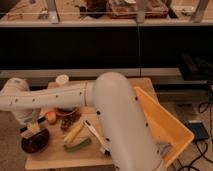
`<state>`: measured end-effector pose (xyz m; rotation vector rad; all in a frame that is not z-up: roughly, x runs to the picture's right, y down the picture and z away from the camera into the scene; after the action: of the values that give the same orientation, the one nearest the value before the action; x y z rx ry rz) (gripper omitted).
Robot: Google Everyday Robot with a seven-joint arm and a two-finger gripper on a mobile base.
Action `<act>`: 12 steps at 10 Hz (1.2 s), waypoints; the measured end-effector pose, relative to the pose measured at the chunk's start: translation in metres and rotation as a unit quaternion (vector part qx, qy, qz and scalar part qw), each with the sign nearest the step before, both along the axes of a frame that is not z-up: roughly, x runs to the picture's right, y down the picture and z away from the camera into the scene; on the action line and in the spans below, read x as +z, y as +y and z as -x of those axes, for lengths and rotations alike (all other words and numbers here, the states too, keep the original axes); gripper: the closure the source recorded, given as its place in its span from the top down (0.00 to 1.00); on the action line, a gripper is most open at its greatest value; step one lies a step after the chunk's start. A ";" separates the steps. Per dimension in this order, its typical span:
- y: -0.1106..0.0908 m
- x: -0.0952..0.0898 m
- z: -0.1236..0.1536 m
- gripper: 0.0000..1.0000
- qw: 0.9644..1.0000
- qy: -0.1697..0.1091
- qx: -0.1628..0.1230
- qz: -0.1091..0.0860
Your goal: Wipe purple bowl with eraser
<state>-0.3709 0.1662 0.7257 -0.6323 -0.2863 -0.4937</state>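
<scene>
One camera view takes in the whole scene: a wooden worktop crossed by the robot's thick white arm, which reaches from the lower right over to the left edge. At its end the hand hangs just above the near-left corner of the worktop, and it looks clenched on the eraser, a pale yellow block held tilted at the tip. Directly under it sits the purple bowl, dark and glossy, with the eraser at or just over its far rim; whether the block touches the bowl cannot be told. To the right lie a cucumber and a white-handled brush, both apart from the bowl, and a yellow bin leans at the worktop's right side. The step in hand appears to be the wipe itself, or the last lowering before it. The next move calls for pressing the eraser lightly onto the bowl's inside and sweeping it across, gently enough that the shallow bowl does not slide toward the worktop's edge.
</scene>
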 end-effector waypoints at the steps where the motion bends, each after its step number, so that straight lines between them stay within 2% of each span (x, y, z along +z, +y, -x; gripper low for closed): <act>1: -0.002 -0.006 0.009 0.00 1.000 -0.008 0.000 -0.002; 2: 0.002 -0.017 0.021 0.00 1.000 -0.021 -0.004 -0.002; 6: 0.027 -0.040 0.029 0.00 0.999 -0.047 -0.012 0.007; 9: 0.045 -0.050 0.019 0.00 0.998 -0.055 -0.019 0.014; 12: 0.054 -0.048 -0.010 0.00 0.999 -0.049 -0.013 0.019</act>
<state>-0.3607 0.2204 0.6780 -0.6508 -0.3817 -0.5467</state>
